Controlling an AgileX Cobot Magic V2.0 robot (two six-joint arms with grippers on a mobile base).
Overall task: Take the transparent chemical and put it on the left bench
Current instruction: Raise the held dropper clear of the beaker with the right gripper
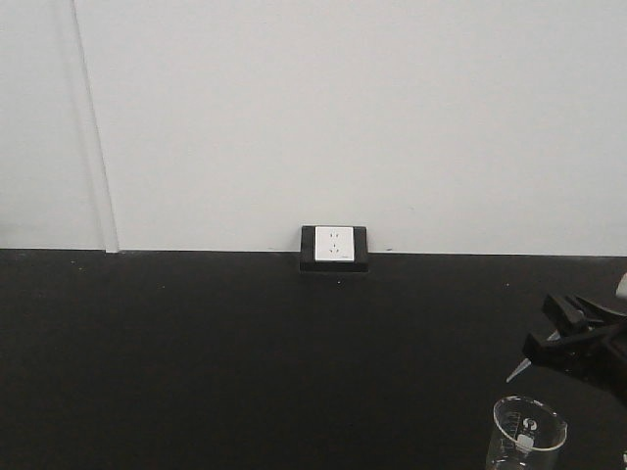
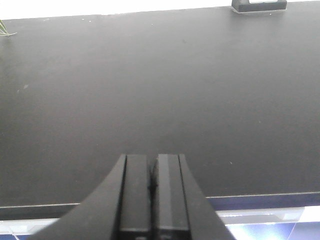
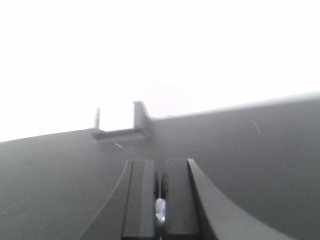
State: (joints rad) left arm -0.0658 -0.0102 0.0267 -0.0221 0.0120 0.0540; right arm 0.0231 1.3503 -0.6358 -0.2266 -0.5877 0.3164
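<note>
My right gripper (image 1: 551,333) is at the right edge of the front view, above the black counter, and is shut on the transparent chemical, a slim translucent pipette. The pipette's pointed tip (image 1: 518,370) pokes out down and to the left of the fingers. In the right wrist view a pale piece of the pipette (image 3: 160,210) shows pinched between the shut jaws of the right gripper (image 3: 160,172). My left gripper (image 2: 154,165) is shut and empty, low over the counter's near edge. The left bench is out of view.
A clear glass beaker (image 1: 526,436) with white markings stands on the black counter (image 1: 245,362) just below my right gripper. A white socket in black housing (image 1: 333,248) sits at the back against the white wall; it also shows in the right wrist view (image 3: 122,127).
</note>
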